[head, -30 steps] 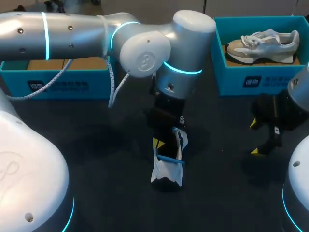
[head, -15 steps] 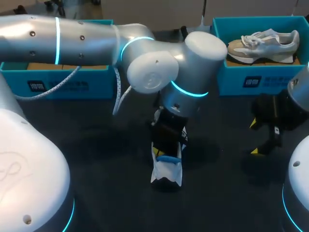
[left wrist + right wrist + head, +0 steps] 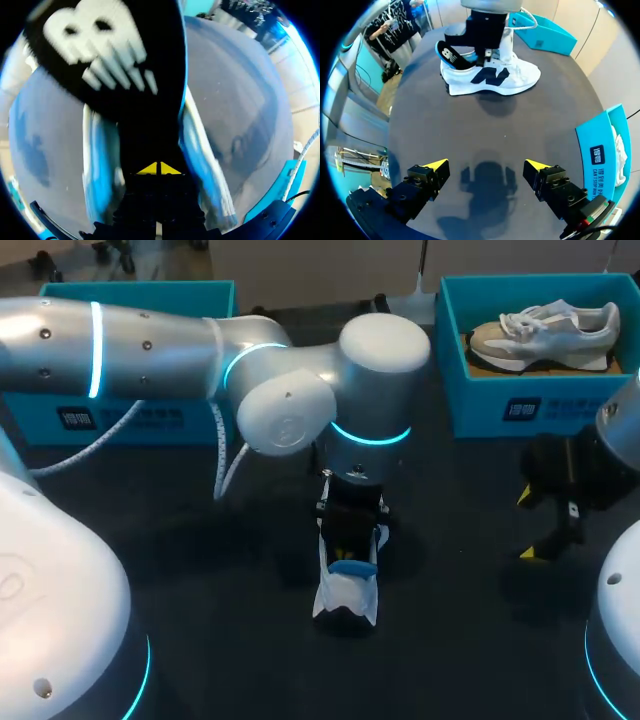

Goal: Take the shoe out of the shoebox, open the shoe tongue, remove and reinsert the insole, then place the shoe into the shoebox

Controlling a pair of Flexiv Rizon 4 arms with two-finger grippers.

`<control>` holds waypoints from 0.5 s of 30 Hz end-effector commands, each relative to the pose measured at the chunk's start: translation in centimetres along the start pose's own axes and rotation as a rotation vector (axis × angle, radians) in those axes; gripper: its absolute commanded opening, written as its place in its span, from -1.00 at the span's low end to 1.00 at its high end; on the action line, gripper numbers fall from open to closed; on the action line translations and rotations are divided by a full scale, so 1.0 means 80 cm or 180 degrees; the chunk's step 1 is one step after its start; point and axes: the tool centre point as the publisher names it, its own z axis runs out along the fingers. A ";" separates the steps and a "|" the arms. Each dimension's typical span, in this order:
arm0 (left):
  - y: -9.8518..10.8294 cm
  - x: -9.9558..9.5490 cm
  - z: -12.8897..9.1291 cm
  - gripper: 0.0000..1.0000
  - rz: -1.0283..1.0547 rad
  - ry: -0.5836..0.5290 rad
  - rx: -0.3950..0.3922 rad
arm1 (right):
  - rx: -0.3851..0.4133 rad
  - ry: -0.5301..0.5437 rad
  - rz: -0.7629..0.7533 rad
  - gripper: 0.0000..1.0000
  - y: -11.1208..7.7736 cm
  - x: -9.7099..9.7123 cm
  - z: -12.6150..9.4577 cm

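- The white sneaker (image 3: 347, 592) is out of its box and stands on its sole on the dark worktop (image 3: 200, 560), right under my left claw (image 3: 159, 169). I judge the first step done.
- The left claw's yellow tips are pressed together on the black, blue-edged insole (image 3: 454, 57). It runs out ahead of the tips, with one end raised clear of the sneaker's opening.
- I cannot tell the tongue's position under the claw. I also cannot say whether the insole is coming out or going back in.
- My right claw (image 3: 486, 167) hangs spread and empty over bare worktop, well apart from the sneaker.
- What is left, in my judgement, is seating the insole flat and then carrying the sneaker to the teal shoebox (image 3: 110, 418) beyond the left claw.
- A second box (image 3: 480, 400), beyond the right claw, holds a beige sneaker (image 3: 545, 330).
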 end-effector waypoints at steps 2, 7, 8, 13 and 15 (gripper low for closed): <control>-0.001 0.012 -0.029 -1.00 0.0030 -0.0311 0.0036 | 0.0009 -0.0012 0.0002 1.00 0.000 0.002 0.000; -0.021 0.012 -0.053 -1.00 0.0166 -0.0410 0.0168 | 0.0009 -0.0012 0.0002 1.00 0.000 0.002 0.000; -0.028 0.010 -0.052 -1.00 0.0215 -0.0439 0.0216 | 0.0009 -0.0012 0.0002 1.00 0.000 0.002 0.000; -0.056 -0.005 -0.023 -1.00 0.0299 -0.0403 0.0274 | 0.0009 -0.0012 0.0002 1.00 0.000 0.002 0.000; -0.061 -0.010 -0.009 -1.00 0.0321 -0.0358 0.0330 | 0.0009 -0.0012 0.0002 1.00 0.000 0.002 0.000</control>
